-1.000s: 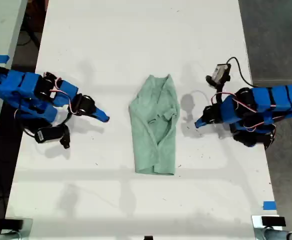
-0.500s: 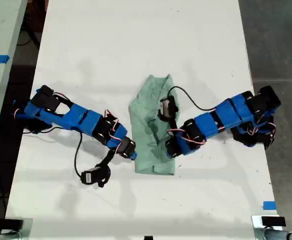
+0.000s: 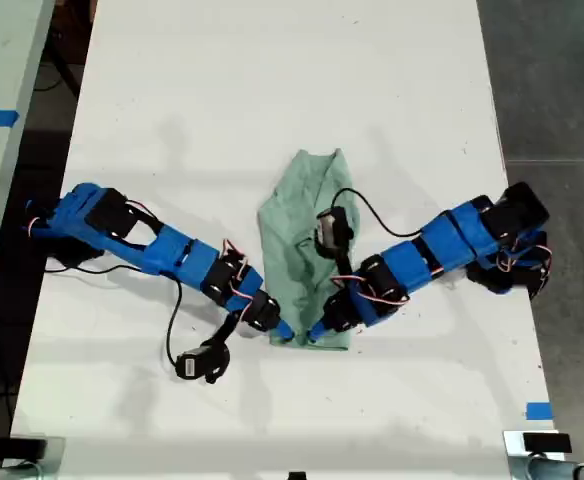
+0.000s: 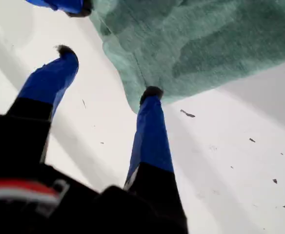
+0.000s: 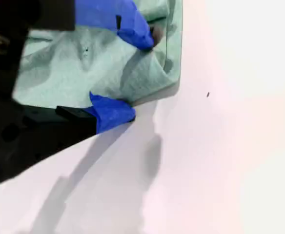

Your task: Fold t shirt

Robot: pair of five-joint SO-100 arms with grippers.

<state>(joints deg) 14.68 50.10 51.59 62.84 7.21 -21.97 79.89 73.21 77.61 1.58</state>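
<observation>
- Exterior view:
  - T shirt lies flat mid-table, folded into a narrow strip that runs 12 to 6 o'clock.
  - My first gripper reaches in from 9 o'clock of this view, with its tip at the strip's 7 o'clock corner.
  - My second gripper reaches in from 3 o'clock. Its forearm lies across the lower part of the cloth, and its tip is on the 6 o'clock hem.
  - The two tips sit just beside each other. Jaw state is too small to read here.
- First wrist view:
  - My first gripper has its jaws spread wide.
  - One black-tipped finger touches the corner of the t shirt. The other finger is over bare table, clear of the cloth.
  - Nothing is pinched.
  - A blue tip of my second gripper shows at the cloth's edge beyond.
- Second wrist view:
  - My second gripper has its jaws apart, straddling the hem of the t shirt near a corner.
  - One finger is on top of the fabric and the other is at the edge, down at the table.
  - A wrinkle of cloth bulges between the jaws, and they are not clamped on it.
</observation>
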